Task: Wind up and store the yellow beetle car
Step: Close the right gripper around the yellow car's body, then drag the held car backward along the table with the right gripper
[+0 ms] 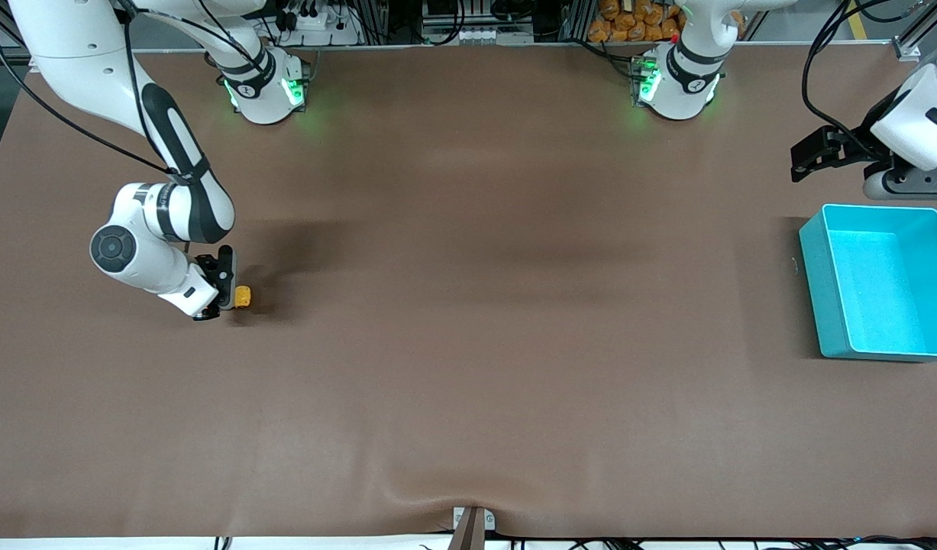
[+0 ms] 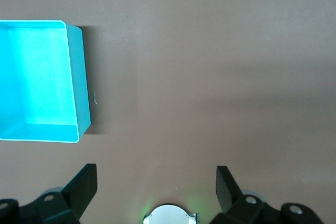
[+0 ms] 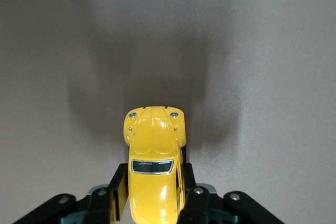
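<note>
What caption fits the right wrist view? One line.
Right gripper closing on the yellow beetle car, fingers at its sides, above the brown table.

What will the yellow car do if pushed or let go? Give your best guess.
The car looks rigid and glossy, so it may slip between the right gripper fingers. As a wheeled toy on the flat table, it would likely roll. It is tiny, so probably light.

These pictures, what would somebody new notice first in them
The yellow toy car stands out, a small bright spot on the brown table toward the right arm's end, between the fingers of the right end effector. Next comes the turquoise bin, open-topped with nothing in it, at the left arm's end. The left end effector waits open above the table beside the bin.
</note>
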